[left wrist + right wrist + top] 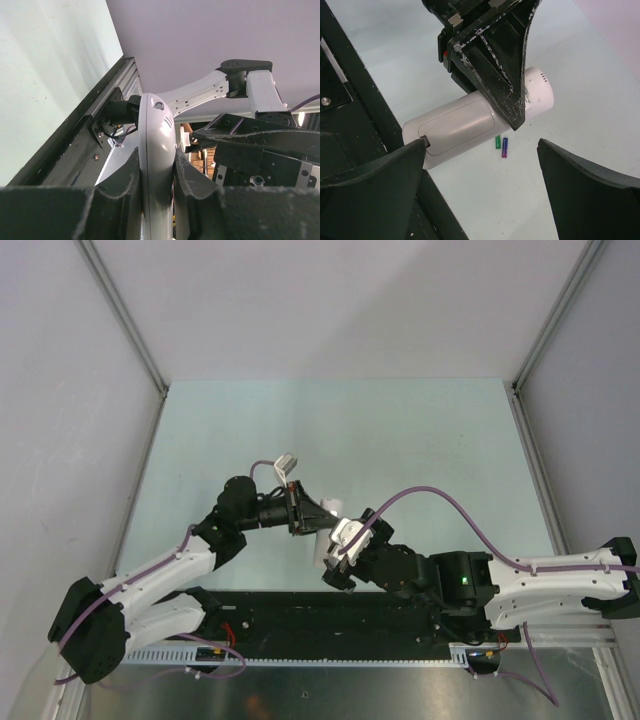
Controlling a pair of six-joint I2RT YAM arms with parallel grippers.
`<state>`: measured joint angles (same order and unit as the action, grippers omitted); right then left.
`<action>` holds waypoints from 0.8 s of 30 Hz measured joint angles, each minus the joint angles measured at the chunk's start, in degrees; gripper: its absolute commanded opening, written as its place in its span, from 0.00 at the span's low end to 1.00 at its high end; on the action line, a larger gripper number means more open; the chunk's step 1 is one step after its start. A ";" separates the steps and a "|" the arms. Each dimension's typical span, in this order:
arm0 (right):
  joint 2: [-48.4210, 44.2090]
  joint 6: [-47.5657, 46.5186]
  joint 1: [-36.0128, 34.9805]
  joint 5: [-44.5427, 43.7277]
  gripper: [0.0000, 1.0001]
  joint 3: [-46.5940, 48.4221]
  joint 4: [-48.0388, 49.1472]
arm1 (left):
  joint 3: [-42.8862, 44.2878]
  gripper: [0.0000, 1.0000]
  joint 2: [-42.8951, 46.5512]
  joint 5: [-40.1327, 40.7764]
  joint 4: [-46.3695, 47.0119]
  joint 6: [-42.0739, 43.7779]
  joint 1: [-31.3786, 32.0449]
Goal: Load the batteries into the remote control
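The remote is off the table, back showing, pinched across its middle by the L gripper. Its cover looks still on, so the compartment's shut & I can't see inside. Green battery & purple battery lie side by side on the table just under the remote. R gripper hangs spread wide at the remote's cover end, empty. Step, I reckon: getting the cover off. Next needs a fingertip on its edge.
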<state>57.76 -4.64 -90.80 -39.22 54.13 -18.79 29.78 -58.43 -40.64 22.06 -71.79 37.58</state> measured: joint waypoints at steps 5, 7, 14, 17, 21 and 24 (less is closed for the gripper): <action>0.00 0.11 0.00 0.42 1.00 0.00 0.00 | 0.02 0.00 0.22 0.44 -1.22 0.46 0.07; 0.07 0.11 0.00 0.68 1.00 0.00 0.00 | 0.04 0.00 0.33 0.63 -1.77 0.79 0.17; 1.09 0.13 0.00 1.20 1.00 0.00 -0.15 | 1.09 0.00 0.33 1.64 -3.80 1.99 0.81; 1.36 0.13 -0.11 1.53 1.00 0.00 -0.26 | 1.46 0.00 0.35 1.75 -4.79 2.47 0.81; 1.49 0.13 -0.15 1.57 1.00 0.00 -0.59 | 1.75 0.00 0.44 1.95 -5.84 2.99 0.87; 1.42 0.13 -0.09 1.57 1.00 0.00 -0.63 | 1.75 0.00 0.61 2.10 -6.27 3.30 0.96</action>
<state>59.18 -4.51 -90.89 -37.65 54.13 -19.42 31.53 -57.82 -38.54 15.79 -68.49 38.54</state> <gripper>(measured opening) 0.995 0.267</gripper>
